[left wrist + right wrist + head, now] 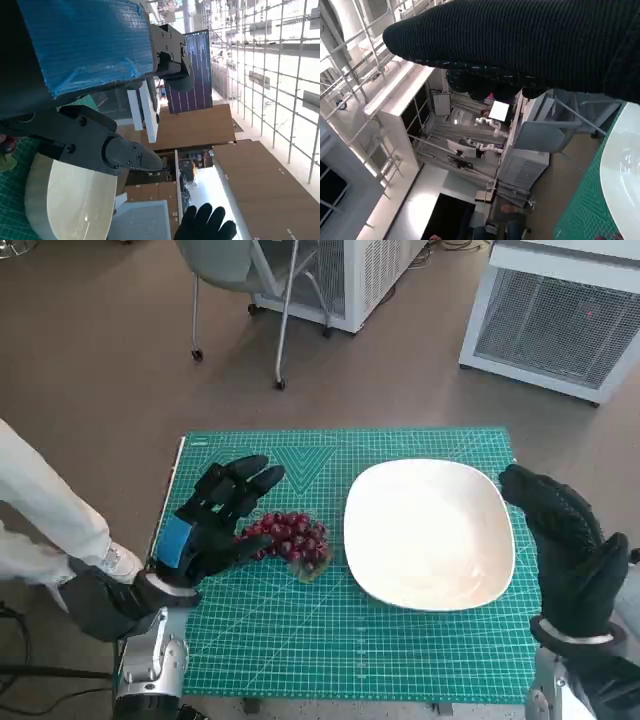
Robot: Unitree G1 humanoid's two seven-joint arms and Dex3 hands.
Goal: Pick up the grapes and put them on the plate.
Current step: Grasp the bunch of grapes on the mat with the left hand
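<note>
The blue-taped black left hand [215,525] hovers near a bunch of dark red grapes [290,538] on the green cutting-mat counter [400,650]; it does not grip them. A loose hold could scatter the fruit. The wide white plate [430,535] lies just beside, with open mat between. The gloved right hand [565,540] hovers at the plate's right edge, holding nothing, fingers loosely curved.

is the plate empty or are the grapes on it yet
Empty. The white plate shows only bare surface, and the grapes lie on the green mat beside it, near the left hand.
</note>
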